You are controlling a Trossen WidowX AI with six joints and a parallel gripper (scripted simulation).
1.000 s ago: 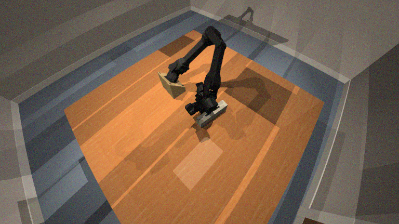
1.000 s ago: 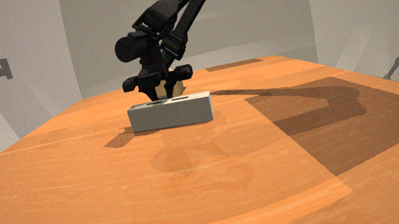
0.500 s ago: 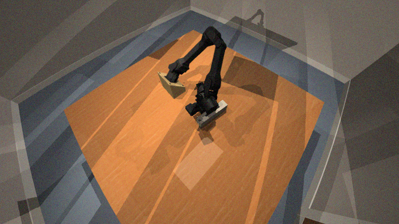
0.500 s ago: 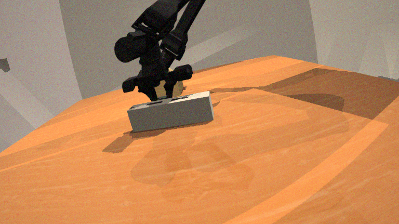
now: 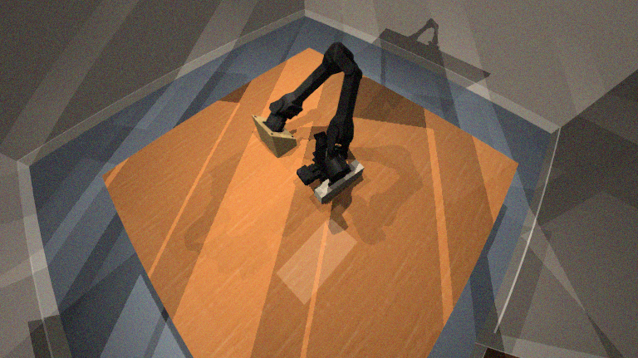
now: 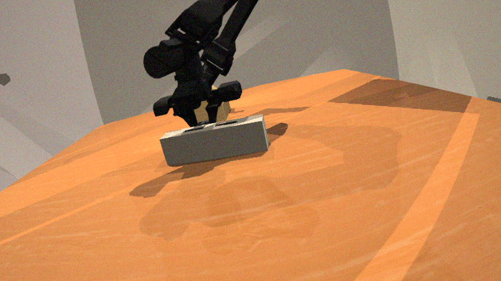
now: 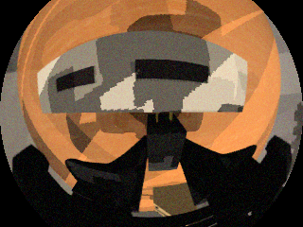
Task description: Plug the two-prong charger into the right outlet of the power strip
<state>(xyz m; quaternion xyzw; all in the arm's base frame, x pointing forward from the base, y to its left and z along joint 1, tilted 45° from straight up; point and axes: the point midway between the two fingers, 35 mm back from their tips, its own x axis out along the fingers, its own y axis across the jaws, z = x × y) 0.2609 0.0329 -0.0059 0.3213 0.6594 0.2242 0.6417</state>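
Observation:
The grey-white power strip [image 5: 341, 185] [image 6: 218, 145] [image 7: 115, 53] lies on the table, with two dark recessed outlets in its top, the left one [image 7: 76, 78] and the right one [image 7: 171, 70] in the wrist view. My gripper [image 6: 202, 120] [image 7: 161, 138] is shut on the black charger [image 7: 164, 153], which is upright in the wrist view between the fingertips. Its two brass prongs [image 7: 164, 116] point toward the strip and show at its near long edge, below the right-hand outlet in that view. Both prongs are outside the outlets. The top and exterior views hide the prongs and most of the charger.
The arm's tan base block [image 5: 278, 145] [image 6: 222, 112] [image 7: 174, 199] stands on the wooden table [image 5: 225, 260] [image 6: 314, 248] behind the strip. The folded arm [image 5: 348, 95] [image 6: 236, 23] reaches from it over the strip. Shadows and a pale rectangle [image 5: 316, 264] mark the table top.

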